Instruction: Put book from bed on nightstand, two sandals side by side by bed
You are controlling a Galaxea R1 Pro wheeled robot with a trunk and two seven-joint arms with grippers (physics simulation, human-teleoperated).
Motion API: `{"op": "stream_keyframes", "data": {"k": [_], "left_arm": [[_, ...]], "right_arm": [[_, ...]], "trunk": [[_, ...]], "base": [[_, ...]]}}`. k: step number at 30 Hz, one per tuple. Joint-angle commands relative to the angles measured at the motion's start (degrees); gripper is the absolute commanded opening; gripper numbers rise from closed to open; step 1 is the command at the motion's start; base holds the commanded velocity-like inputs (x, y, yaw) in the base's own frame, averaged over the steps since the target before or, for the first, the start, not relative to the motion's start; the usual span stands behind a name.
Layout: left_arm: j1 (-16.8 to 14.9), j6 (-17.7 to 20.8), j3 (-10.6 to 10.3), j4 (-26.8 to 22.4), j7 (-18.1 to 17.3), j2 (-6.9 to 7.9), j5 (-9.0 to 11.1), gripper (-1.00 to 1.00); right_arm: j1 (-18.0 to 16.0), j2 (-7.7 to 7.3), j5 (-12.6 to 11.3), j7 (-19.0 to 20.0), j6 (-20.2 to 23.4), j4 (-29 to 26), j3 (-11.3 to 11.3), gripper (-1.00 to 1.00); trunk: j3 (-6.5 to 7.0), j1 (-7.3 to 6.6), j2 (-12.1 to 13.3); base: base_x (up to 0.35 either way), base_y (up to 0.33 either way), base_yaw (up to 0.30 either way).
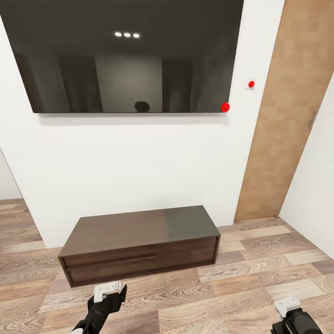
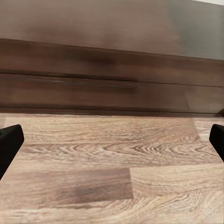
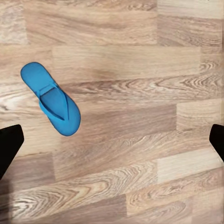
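While the robot faces a white wall with a big dark screen (image 1: 123,55) and a long low cabinet (image 1: 139,243) under it, both arms hang low over the wood floor (image 1: 260,278). The left pincer (image 2: 112,140) is wide apart and holds nothing, and it looks at the cabinet front. The right pincer (image 3: 112,144) is also wide apart and holds nothing. Under it one blue sandal (image 3: 51,99) lies flat on the floor, strap side up, off to one side of the gap between the tips. The head view shows a brown door (image 1: 287,116) by the wall. I think the robot is on its way or about to go for the sandal. A few things could go wrong. That sandal is not lined up with the pincer, so a drop straight down could miss it or just nudge it away. It is thin and flat, so the tips could scrape the floor. Mixing up the cabinet with a nightstand would be a mistake too.
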Motion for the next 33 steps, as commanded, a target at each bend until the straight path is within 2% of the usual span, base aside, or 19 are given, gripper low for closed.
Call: {"op": "stream_keyframes", "data": {"k": [1, 10, 33], "left_arm": [[0.0, 0.4, 0.1, -0.1, 0.0, -0.04, 0.5, 1.00], [0.0, 0.4, 0.0, -0.1, -0.1, -0.10, 0.5, 1.00], [0.0, 0.7, 0.1, -0.6, -0.5, 0.02, 0.6, 1.00]], "right_arm": [[0.0, -0.01, 0.9, 0.5, 0.2, 0.0, 0.3, 1.00], [0.0, 0.01, 1.4, 0.4, 0.6, -1.9, 0.7, 1.00], [0.0, 0.05, 1.2, 0.4, 0.7, -3.2, 0.8, 1.00]], "trunk": [[-0.05, 0.00, 0.0], [-0.05, 0.00, 0.0], [-4.18, 5.05, -9.3]], "base": [[0.000, 0.000, 0.000], [0.000, 0.000, 0.000], [0.000, 0.000, 0.000]]}}
